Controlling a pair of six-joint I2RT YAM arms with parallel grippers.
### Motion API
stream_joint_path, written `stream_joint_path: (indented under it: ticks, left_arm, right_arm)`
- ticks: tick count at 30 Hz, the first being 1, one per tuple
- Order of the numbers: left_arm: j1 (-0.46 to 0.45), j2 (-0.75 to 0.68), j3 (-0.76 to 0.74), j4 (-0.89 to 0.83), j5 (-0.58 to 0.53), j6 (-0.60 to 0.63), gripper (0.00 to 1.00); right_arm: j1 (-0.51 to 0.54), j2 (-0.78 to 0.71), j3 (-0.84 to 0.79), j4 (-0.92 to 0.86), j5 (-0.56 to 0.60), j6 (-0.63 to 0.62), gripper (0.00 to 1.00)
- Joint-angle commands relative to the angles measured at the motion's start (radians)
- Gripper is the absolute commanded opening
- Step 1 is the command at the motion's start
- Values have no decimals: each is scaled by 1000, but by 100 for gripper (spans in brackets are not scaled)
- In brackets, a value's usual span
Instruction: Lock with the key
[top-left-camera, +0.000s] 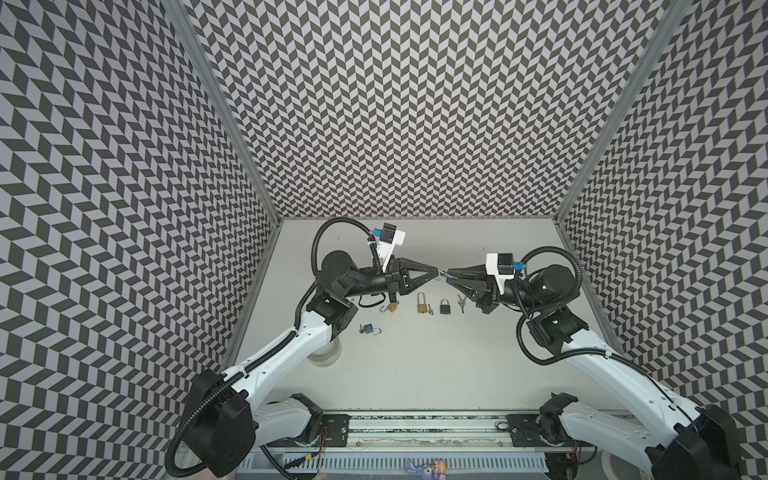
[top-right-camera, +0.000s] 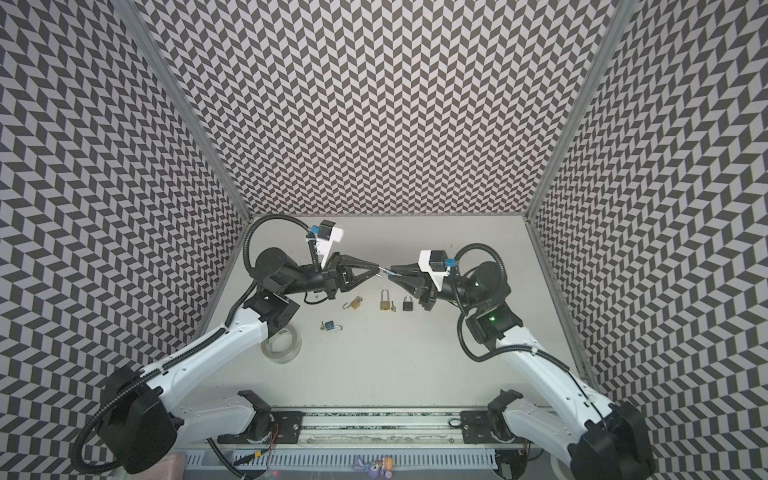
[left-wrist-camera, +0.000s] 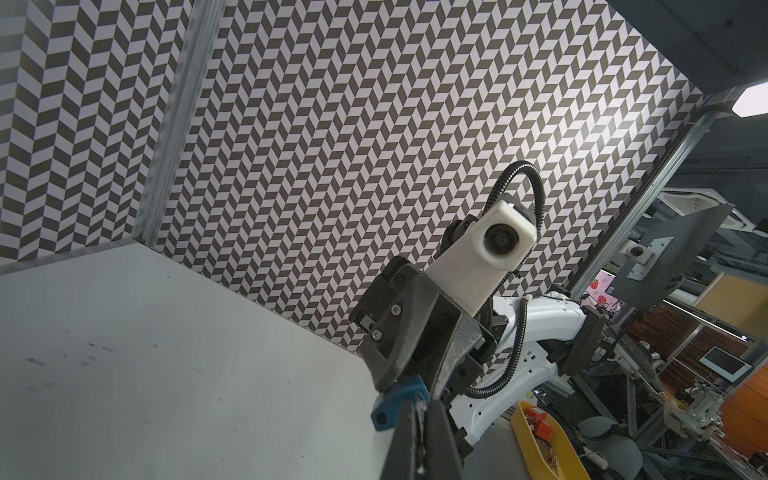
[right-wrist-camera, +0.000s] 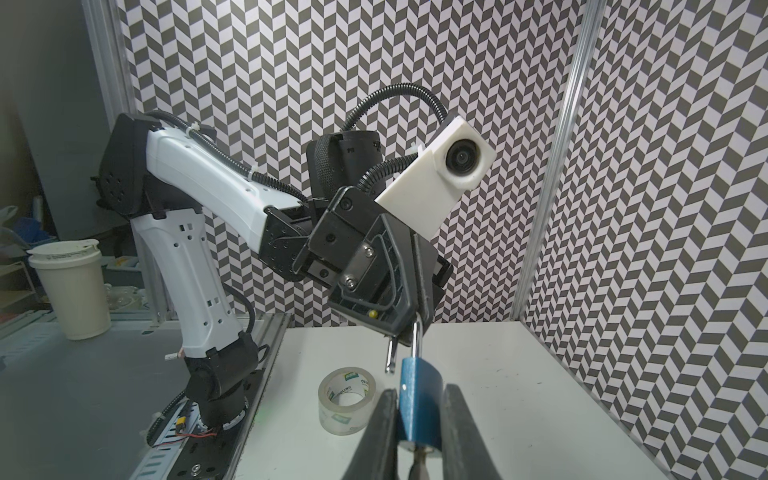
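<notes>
Your only containers sit off the table (top-left-camera: 415, 365). A yellow tray (left-wrist-camera: 536, 457) holds small red-orange pieces (left-wrist-camera: 538, 420), and a lidded paper cup (right-wrist-camera: 68, 291) hides whatever is inside it.

The blue padlock (right-wrist-camera: 419, 386) is in mid-air above the middle of the table, between your two claws. Its body is a flat blue block. Its silver shackle (right-wrist-camera: 417, 336) is open, with the free end standing clear beside the body. Your left claw (top-left-camera: 435, 272) is clamped tight on the top of the shackle. Your right claw (top-left-camera: 451, 275) has its fingers pressed against both sides of the body. Something metallic shows under the body, but it is too hidden to name.

Below on the table lie a brass padlock (top-left-camera: 421, 306) with a small key (top-left-camera: 431, 309) just beside it, a black padlock (top-left-camera: 445, 306) and loose keys (top-left-camera: 460, 302). Nearer your left arm, a second blue padlock (top-left-camera: 368, 329) lies with its shackle open.
</notes>
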Motion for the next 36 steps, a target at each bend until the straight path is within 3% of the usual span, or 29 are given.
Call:
stream_joint_path:
  ticks: [1,9,11,15,23,29,32,36]
  left_arm:
    - [-9,-3,29,44,7,-8,0]
    - [-10,-13,31,24,3,13,0]
    - [-10,-18,43,-22,-4,55,0]
    - [-9,-31,90,-163,-25,176,0]
    - [-6,-36,193,-352,-11,337,0]
    - [-6,-47,216,-429,-15,429,0]
    - [-6,-47,212,-407,-21,406,0]
    - [-7,-55,181,-277,-17,286,0]
  right_arm:
    - [8,6,23,39,-7,3,16]
    - [8,4,24,20,10,44,6]
    - [8,5,35,14,-3,86,0]
    - [5,21,73,-26,-86,175,0]
    - [-1,95,112,184,-270,531,0]
    - [0,125,159,290,-335,712,0]
    - [-1,109,163,293,-318,700,0]
    - [2,73,147,251,-228,619,0]
